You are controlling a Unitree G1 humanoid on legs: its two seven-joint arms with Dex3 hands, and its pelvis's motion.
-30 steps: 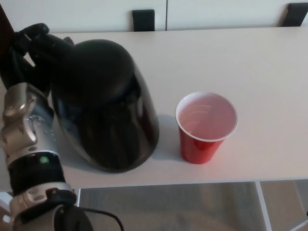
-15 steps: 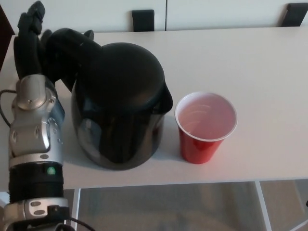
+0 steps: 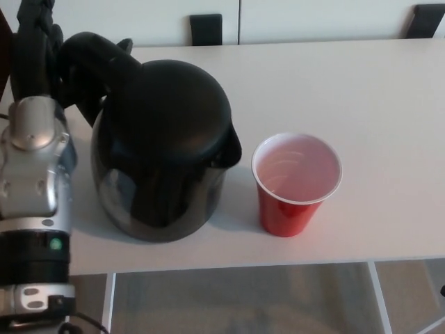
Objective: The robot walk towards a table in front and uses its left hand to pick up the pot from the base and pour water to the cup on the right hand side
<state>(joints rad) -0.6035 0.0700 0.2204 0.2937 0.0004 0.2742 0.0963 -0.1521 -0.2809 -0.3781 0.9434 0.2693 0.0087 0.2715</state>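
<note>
Left of the red plastic cup (image 3: 297, 184) | my left hand (image 3: 42, 52) is gripping the black rounded pot's (image 3: 163, 149) handle | spout is pointing right, cupward.

Soft, even indoor light on a pale table (image 3: 361, 90); moderate sharpness, low contrast

The white surface reads slightly warm and washed out, without hard glare. The black pot (image 3: 163, 149) carries dull, broad highlights on its lower wall toward 7 o'clock and throws a faint, diffuse shadow toward 5 o'clock; the red cup (image 3: 297, 184) casts a similarly weak shadow toward 9 o'clock, and its white interior shows gentle tonal rings. The metal forearm at 8 o'clock gleams mildly and looks a little soft, being close to the lens. The left hand (image 3: 42, 45) at 10 o'clock sinks into near-featureless black. Floor at 6 o'clock is dimmer and slightly blurred
</note>
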